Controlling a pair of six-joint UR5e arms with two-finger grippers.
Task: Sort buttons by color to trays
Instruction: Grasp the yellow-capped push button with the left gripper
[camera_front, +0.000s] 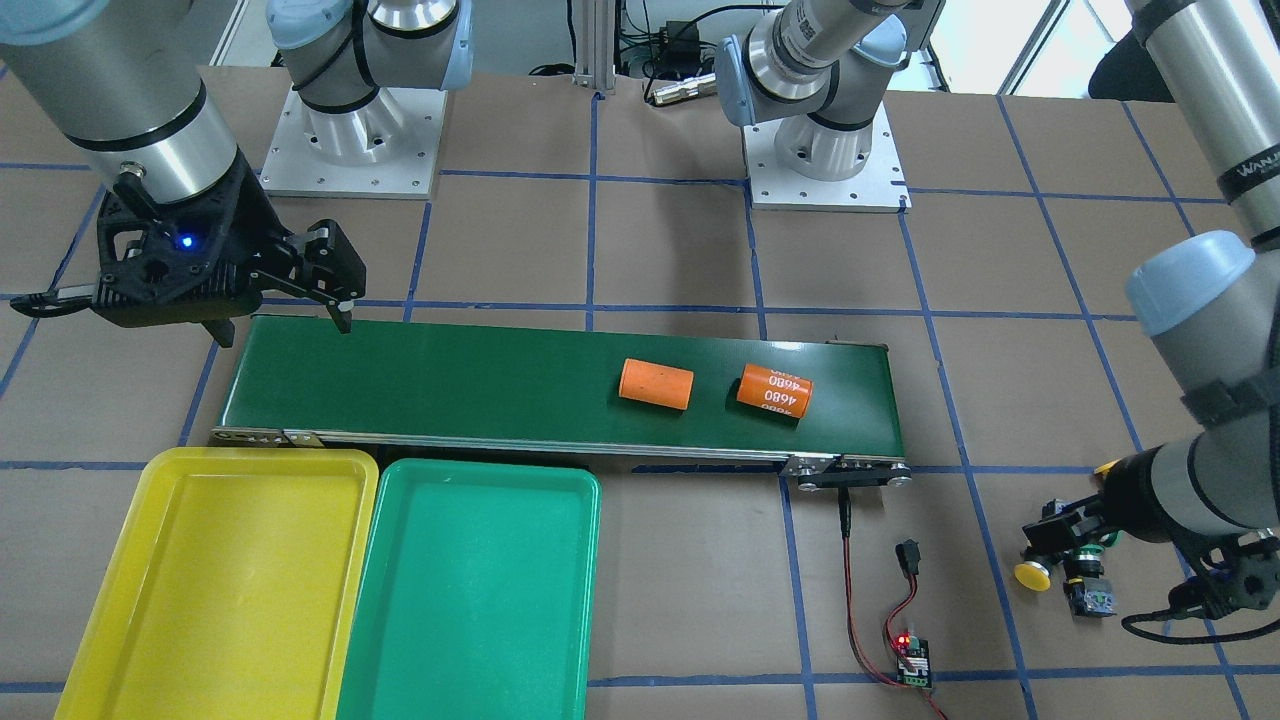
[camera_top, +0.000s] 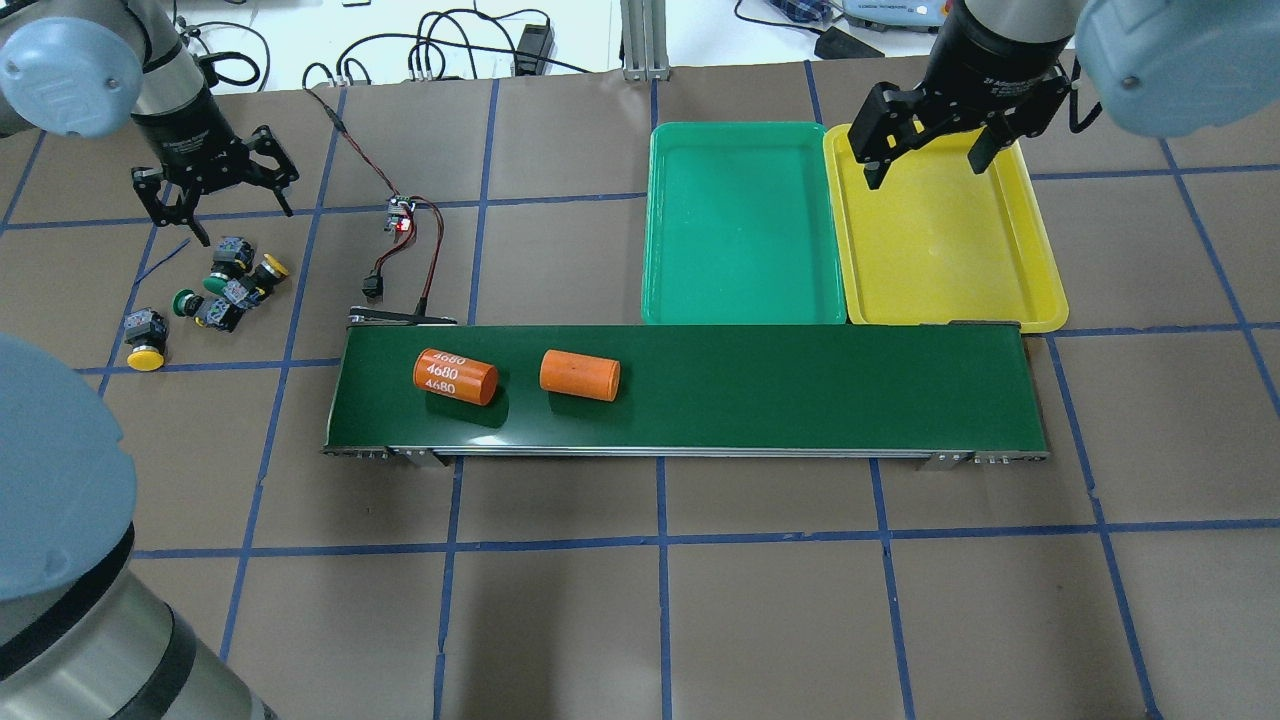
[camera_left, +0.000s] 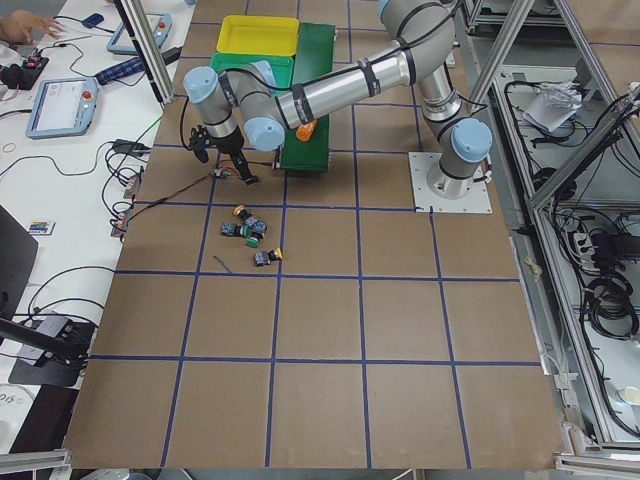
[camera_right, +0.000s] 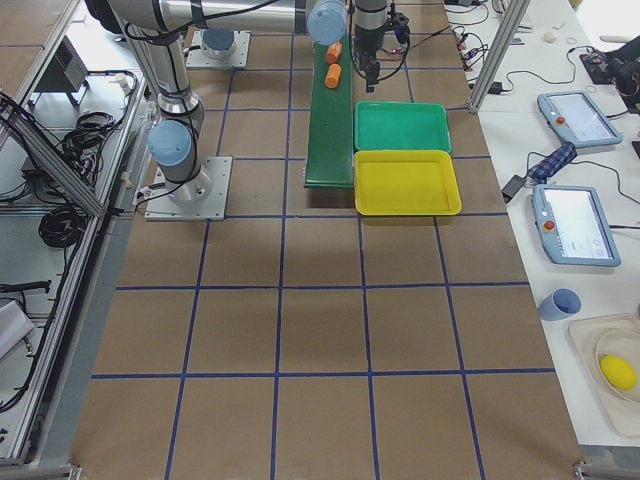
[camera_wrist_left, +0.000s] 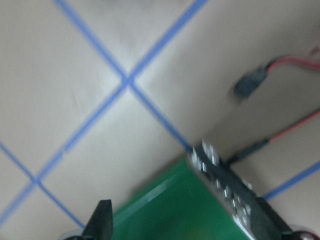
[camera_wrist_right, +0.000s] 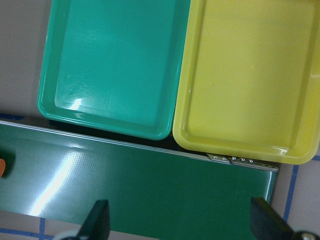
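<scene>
The buttons lie on the brown table left of the conveyor. One yellow-capped button (camera_top: 146, 345) lies apart; a cluster (camera_top: 232, 283) holds a yellow-capped one (camera_top: 272, 268) and two green-capped ones (camera_top: 185, 302). My left gripper (camera_top: 222, 198) is open and empty, just beyond the cluster. In the front-facing view it hides part of the cluster; a yellow cap (camera_front: 1033, 576) shows. My right gripper (camera_top: 926, 170) is open and empty above the yellow tray (camera_top: 940, 260). The green tray (camera_top: 740, 230) lies beside it. Both trays are empty.
The dark-green conveyor belt (camera_top: 800, 390) carries two orange cylinders, one marked 4680 (camera_top: 455, 376) and one plain (camera_top: 580, 375). A small controller board (camera_top: 402, 218) with red and black wires lies between the buttons and the green tray. The left wrist view is blurred.
</scene>
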